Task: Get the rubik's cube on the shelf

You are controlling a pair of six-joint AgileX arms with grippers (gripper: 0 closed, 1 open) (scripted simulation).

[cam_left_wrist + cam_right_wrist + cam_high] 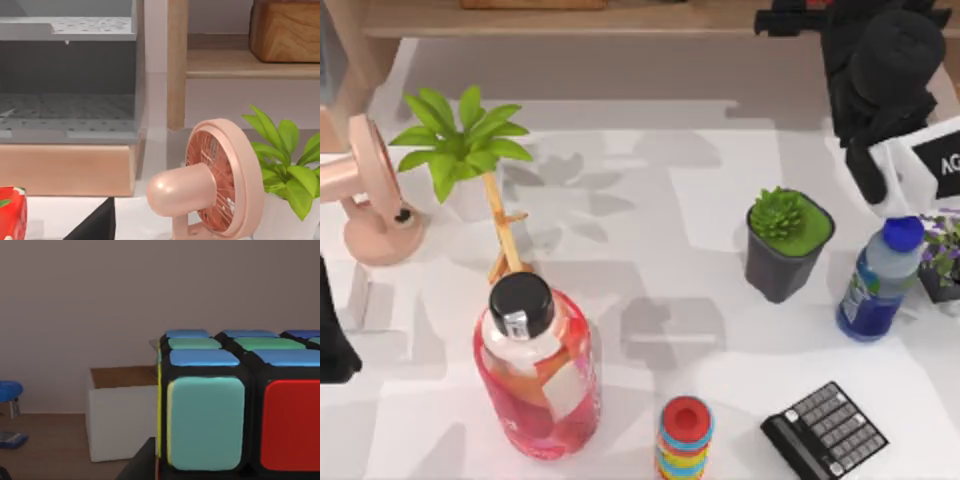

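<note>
The rubik's cube (240, 405) looms beside the right wrist camera above the shelf (45, 445); jaws' state unclear.

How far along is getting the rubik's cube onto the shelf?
Done: the right arm has reached up over the shelf at the table's back right. In hand: the rubik's cube sits close at its wrist above wood. Left: release cannot be confirmed. The left arm is parked at left.

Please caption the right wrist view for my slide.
Cube close before the right wrist camera, with a white box on wood behind it.
</note>
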